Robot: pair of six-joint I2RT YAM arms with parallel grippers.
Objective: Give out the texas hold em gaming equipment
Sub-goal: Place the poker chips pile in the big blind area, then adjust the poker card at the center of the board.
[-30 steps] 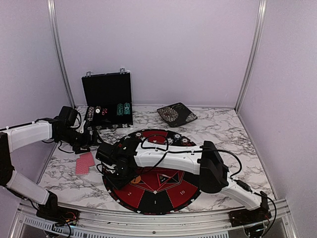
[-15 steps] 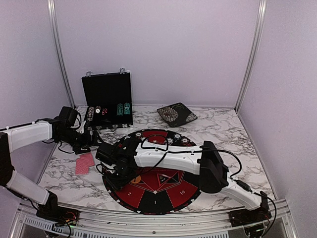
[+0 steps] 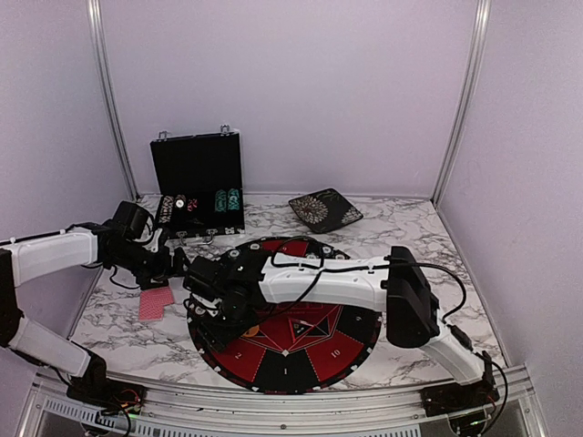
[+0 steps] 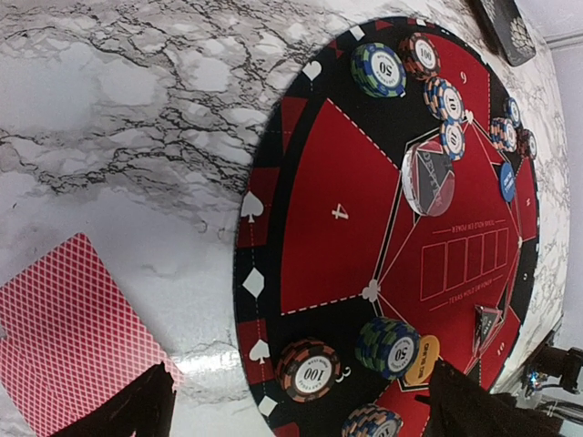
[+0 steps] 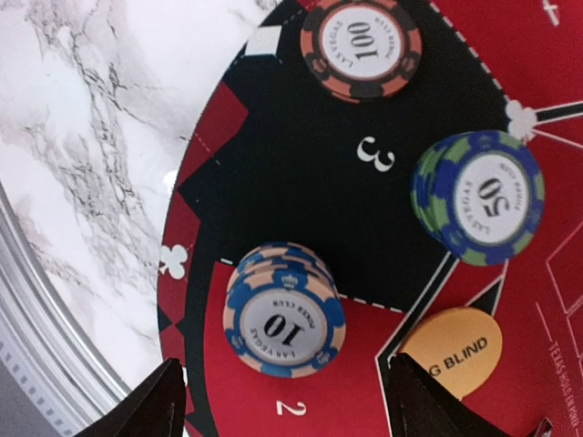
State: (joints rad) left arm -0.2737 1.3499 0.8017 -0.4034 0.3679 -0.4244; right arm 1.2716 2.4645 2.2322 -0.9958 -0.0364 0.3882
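10-chip stack (image 5: pixel 284 314) between spread right gripper (image 5: pixel 287 364) fingers, seemingly touching neither

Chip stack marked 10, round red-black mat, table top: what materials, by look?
Blue-and-peach striped-edge 10 chip stack: likely plastic or clay composite, matte, printed label. Round red-and-black mat: probably felt or rubber, flat, no glare. White marble-pattern table top: sheeny laminate or film, maybe stone.
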